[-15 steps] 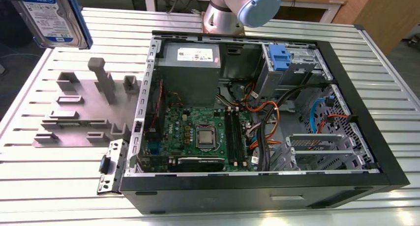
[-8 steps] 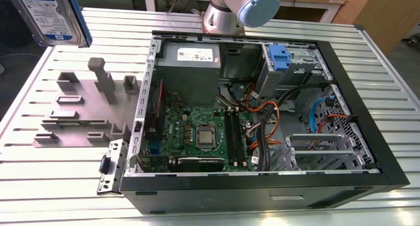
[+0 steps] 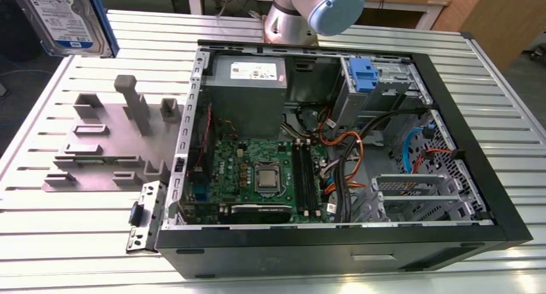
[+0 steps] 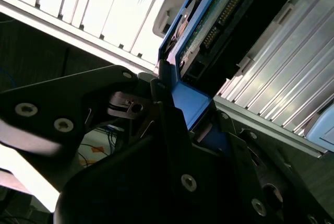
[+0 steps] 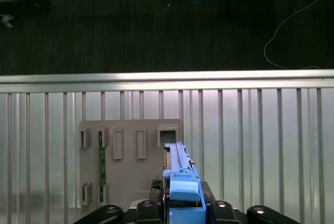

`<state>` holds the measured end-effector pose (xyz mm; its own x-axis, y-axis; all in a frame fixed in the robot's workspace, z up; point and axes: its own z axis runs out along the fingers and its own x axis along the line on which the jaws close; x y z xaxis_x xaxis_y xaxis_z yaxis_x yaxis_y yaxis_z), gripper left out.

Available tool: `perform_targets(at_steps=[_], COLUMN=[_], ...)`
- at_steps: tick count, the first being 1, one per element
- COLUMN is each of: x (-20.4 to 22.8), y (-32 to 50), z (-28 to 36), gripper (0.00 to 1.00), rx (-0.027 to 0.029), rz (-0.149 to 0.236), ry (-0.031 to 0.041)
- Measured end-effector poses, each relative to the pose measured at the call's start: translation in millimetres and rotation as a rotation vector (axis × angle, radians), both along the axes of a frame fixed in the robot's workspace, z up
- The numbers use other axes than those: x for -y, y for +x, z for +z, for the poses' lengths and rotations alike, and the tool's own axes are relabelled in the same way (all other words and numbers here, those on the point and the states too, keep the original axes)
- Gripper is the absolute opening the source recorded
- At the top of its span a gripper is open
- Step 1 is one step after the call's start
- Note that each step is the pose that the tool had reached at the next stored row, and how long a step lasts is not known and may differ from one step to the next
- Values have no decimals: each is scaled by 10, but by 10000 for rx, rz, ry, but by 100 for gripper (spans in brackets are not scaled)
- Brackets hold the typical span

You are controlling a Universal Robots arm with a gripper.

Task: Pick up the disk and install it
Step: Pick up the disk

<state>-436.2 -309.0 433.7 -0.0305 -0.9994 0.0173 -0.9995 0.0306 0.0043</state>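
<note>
The disk (image 3: 64, 16) has blue plastic rails, the table (image 3: 77, 243) ribbed shiny metal.

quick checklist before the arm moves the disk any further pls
1. Grip: ok, the hand is shut on the disk at its blue rail.
2. Clearance from the grey holder block: ok, the disk is held up off it, not touching.
3. Access to the computer case: ok, its side is open.
4. Room in the drive bay: cannot tell; a blue latch sits beside it.
5. Path past the cables: cannot tell.
</note>
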Motion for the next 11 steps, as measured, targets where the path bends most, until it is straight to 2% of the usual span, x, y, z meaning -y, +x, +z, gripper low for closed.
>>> perform_targets(at_steps=[11], x=[-25], y=[-1], z=[118], gripper=[36], rx=[1], rz=[-19], ry=[-57])
